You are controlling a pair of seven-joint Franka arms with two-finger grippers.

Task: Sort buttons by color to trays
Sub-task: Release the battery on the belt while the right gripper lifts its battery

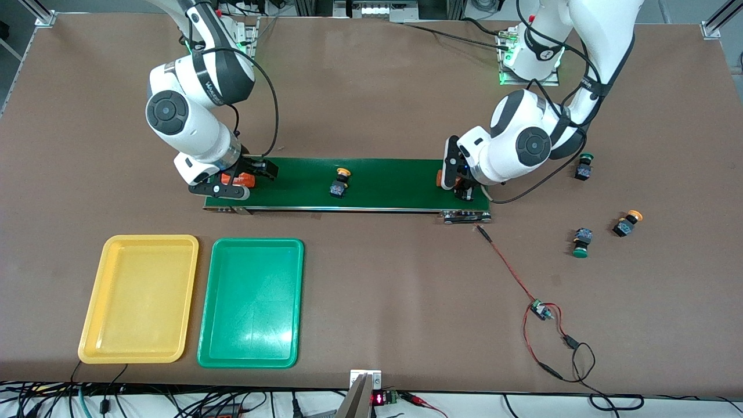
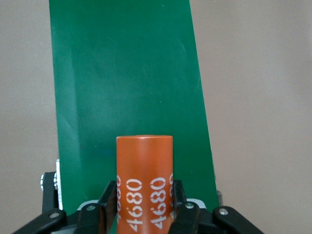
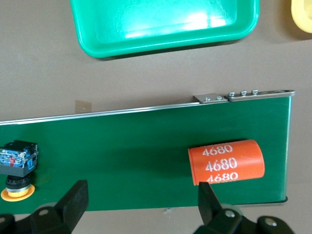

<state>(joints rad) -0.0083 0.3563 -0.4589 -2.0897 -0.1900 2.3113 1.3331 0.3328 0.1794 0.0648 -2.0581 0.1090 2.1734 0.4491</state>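
Observation:
One yellow-capped button (image 1: 340, 182) lies on the dark green belt (image 1: 395, 183); it also shows in the right wrist view (image 3: 17, 168). A green-capped button (image 1: 584, 165), a yellow-capped one (image 1: 628, 223) and another green-capped one (image 1: 581, 242) lie on the table toward the left arm's end. The yellow tray (image 1: 139, 299) and the green tray (image 1: 251, 302) are empty, nearer the front camera. My right gripper (image 1: 235, 186) (image 3: 141, 192) is open over the belt's end, beside a lying orange cylinder (image 3: 226, 162). My left gripper (image 1: 458, 186) (image 2: 144, 195) is opening around another orange cylinder (image 2: 144, 165) at the belt's other end.
A red-and-black cable with a small circuit board (image 1: 540, 310) runs from the belt's bracket (image 1: 466, 216) toward the table's front edge. A corner of the yellow tray (image 3: 302, 12) and the green tray (image 3: 165, 24) show in the right wrist view.

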